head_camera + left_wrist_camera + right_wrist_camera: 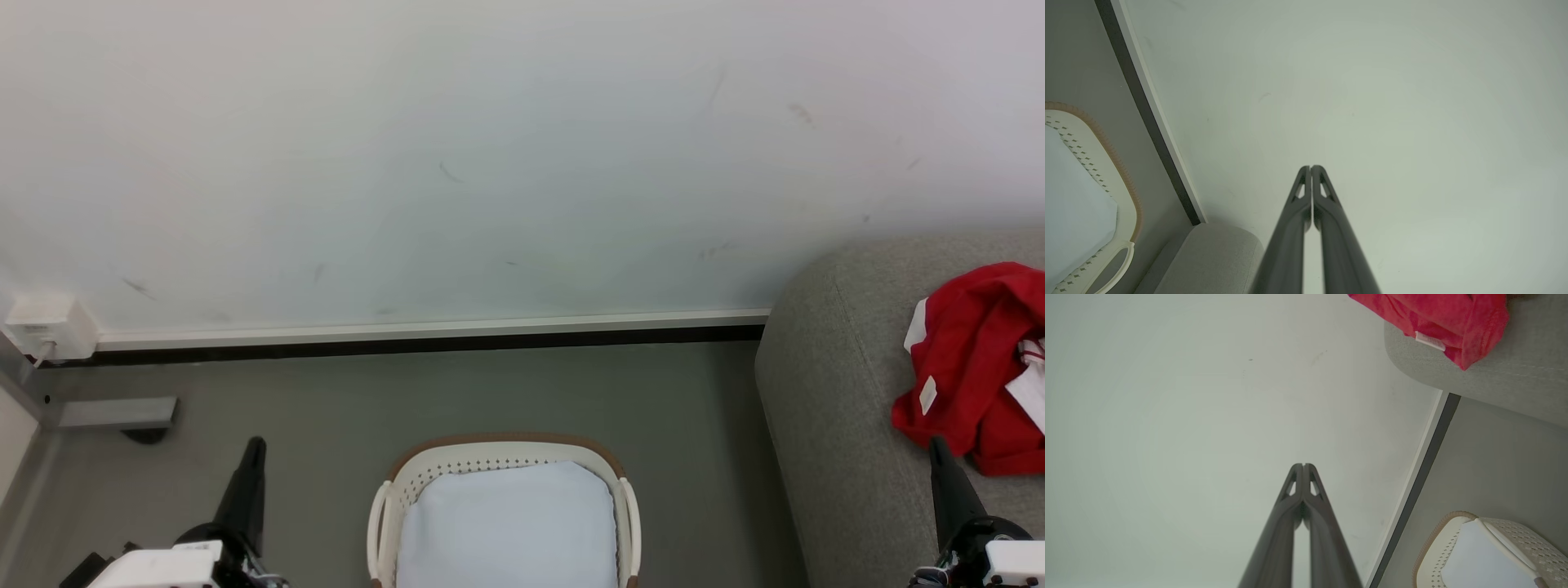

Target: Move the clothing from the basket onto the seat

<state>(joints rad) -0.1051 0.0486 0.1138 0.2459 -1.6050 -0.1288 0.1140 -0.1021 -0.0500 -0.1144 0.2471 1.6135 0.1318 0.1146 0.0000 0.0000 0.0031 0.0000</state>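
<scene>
Because the clothing (971,367) lies heaped by the seat's (824,408) rounded edge and the basket (506,445) holds just its lining (506,523), left gripper (1310,168) and right gripper (1303,465) sensibly rest clenched, empty.

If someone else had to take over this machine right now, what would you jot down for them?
Left end effector: shut, empty.
Right end effector: shut, empty.
Red clothing lies heaped on the grey sofa.
Laundry basket: pale lining cloth inside, no red visible; its near end is cut off in the head view.
Left: check that hidden end; otherwise the job looks done.
</scene>
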